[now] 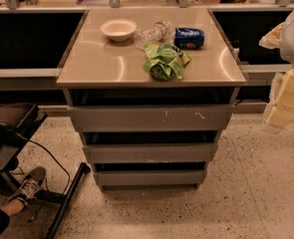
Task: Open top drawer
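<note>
— Hand (285, 101)?
— At the right edge of view, beyond the counter's (101, 66) right side, well apart from the drawers. Cannot tell how far open, but not holding anything.
— Top drawer (151, 117)?
— Just under the counter's front edge, apparently shut, scratched right of centre.
— Risks?
— Might slip off that handle-less front, or catch a narrower front below. Might jolt the bowl (118, 29), bottle (154, 32), can and bag toward the counter's back edge if tugged hard.
— Surroundings?
— Glossy tan counter, speckled floor, a shoe (29, 183) at lower left.
</note>
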Tool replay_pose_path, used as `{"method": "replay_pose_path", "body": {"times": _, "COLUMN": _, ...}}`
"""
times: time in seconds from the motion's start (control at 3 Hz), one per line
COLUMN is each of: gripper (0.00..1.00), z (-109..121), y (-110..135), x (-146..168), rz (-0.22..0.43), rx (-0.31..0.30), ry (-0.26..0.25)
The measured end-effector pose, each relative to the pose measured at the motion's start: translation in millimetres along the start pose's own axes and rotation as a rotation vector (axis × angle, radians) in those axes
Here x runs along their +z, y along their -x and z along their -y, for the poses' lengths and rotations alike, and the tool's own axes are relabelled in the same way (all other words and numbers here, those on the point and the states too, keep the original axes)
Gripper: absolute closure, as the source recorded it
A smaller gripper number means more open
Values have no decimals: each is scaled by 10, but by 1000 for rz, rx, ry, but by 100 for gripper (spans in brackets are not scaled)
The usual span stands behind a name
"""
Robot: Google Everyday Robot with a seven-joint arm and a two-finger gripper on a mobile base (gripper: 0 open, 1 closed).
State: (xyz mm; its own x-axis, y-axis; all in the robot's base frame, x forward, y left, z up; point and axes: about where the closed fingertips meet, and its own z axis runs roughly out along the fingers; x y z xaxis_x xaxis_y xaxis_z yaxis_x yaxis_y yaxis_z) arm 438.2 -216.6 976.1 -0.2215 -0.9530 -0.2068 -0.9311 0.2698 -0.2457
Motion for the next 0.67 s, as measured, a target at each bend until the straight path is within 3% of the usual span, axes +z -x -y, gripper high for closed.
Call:
{"method": "replay_pose_path", "body": {"times": 0.33, "gripper": 0, "z": 1, "y": 37, "x": 103, "rz": 5, "rx": 9, "ry": -10}}
{"method": "replay_pose_path", "body": {"times": 0.67, "gripper": 0, "z": 1, "y": 123, "x": 445, "rz": 12, "rx": 27, "ry": -7}}
